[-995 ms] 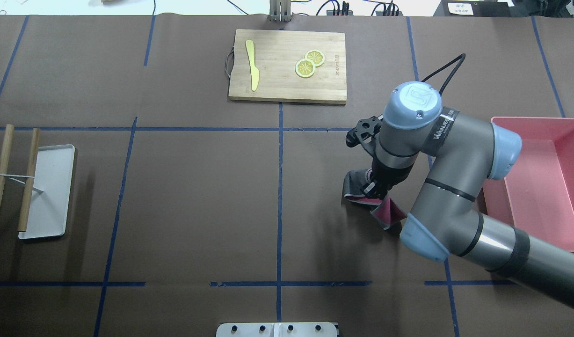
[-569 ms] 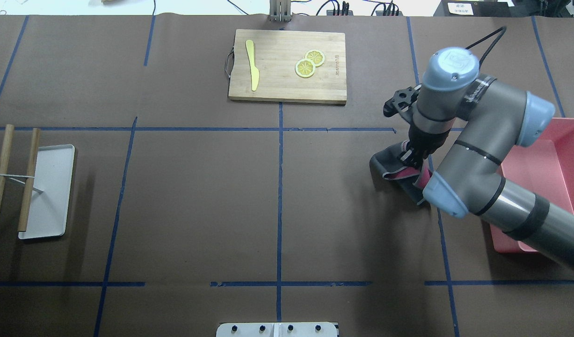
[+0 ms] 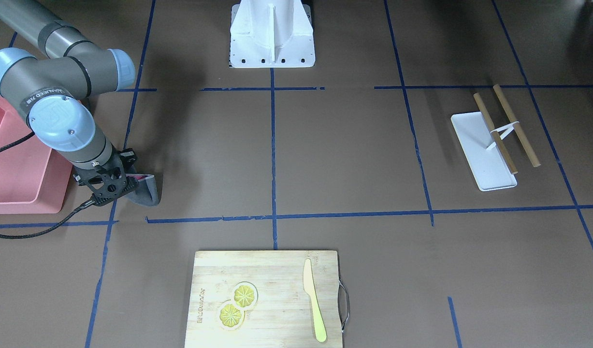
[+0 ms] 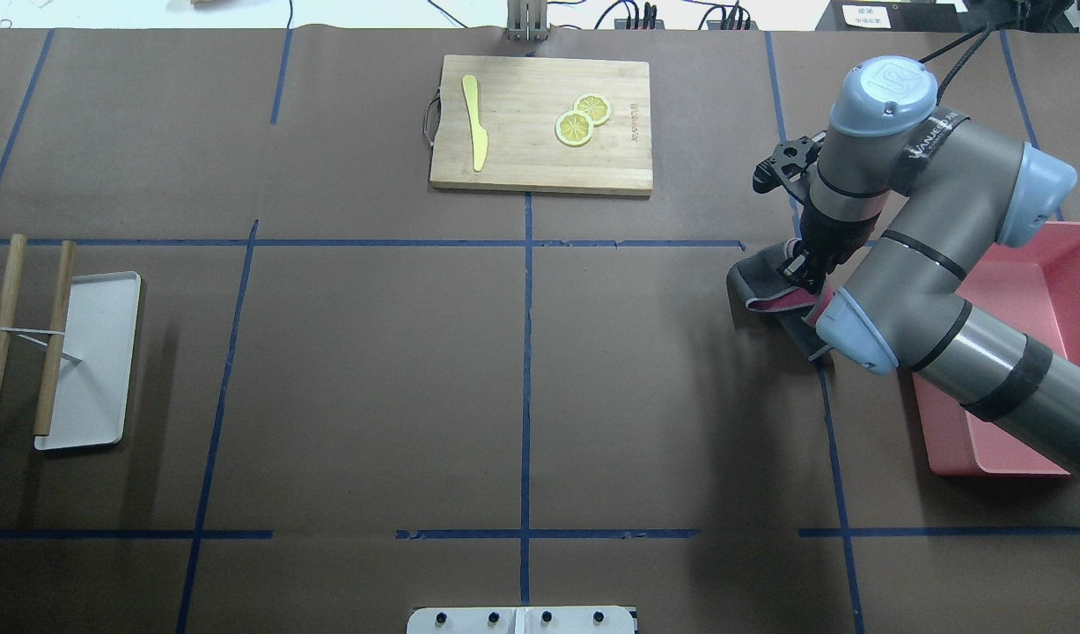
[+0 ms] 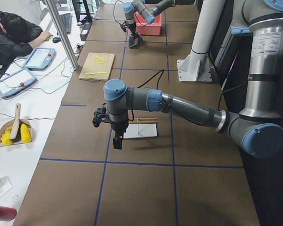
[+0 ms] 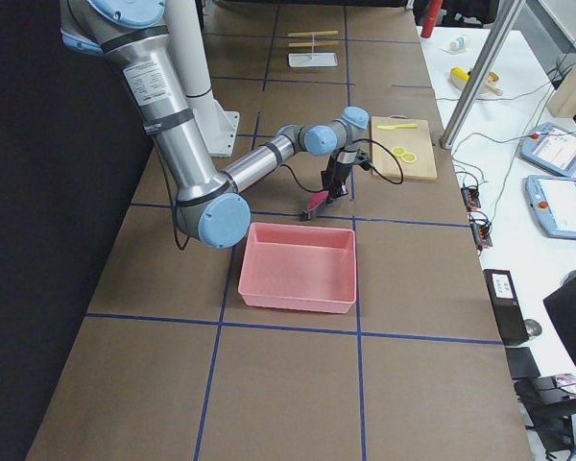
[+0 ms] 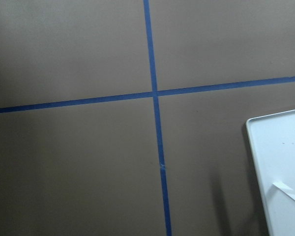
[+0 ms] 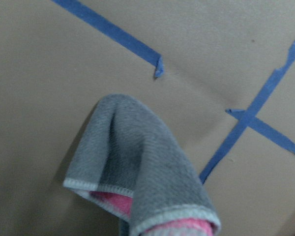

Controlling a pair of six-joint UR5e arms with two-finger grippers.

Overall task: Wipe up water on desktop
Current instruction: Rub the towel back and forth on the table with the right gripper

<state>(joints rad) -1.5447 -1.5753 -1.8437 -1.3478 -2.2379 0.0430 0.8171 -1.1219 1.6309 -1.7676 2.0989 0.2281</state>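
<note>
Right now the right gripper [image 4: 802, 267] pinches a grey-and-pink cloth [image 4: 754, 286] between closed fingers, the cloth's lower fold resting on the desktop [image 4: 372, 352] just beside the pink bin [image 4: 997, 462], near a crossing of blue tape lines [image 4: 526, 352]. The left gripper [image 5: 118, 141] hangs above the desktop near the white tray [image 4: 99, 396]; whether its fingers are open I cannot tell.
</note>
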